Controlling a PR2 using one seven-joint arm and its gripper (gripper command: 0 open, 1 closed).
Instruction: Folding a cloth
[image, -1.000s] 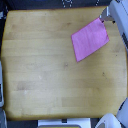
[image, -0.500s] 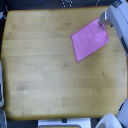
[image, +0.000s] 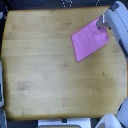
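- The cloth (image: 89, 39) lies flat on the wooden worktop (image: 45, 70).
- The pincer (image: 102, 23) sits at the cloth's upper corner; cannot tell whether it pinches.

The pale wooden surface (image: 50, 70) lies bare across nearly its whole span, from the edge at the exterior view's left to the near edge at the bottom, so passage there is unobstructed. The only thing lying on it is the flat pink-magenta cloth (image: 89, 40), near the far corner at the view's right. The grey-white robot arm (image: 116, 21) reaches in over that same corner, its gripper (image: 102, 23) at the cloth's far tip, crowding that approach.
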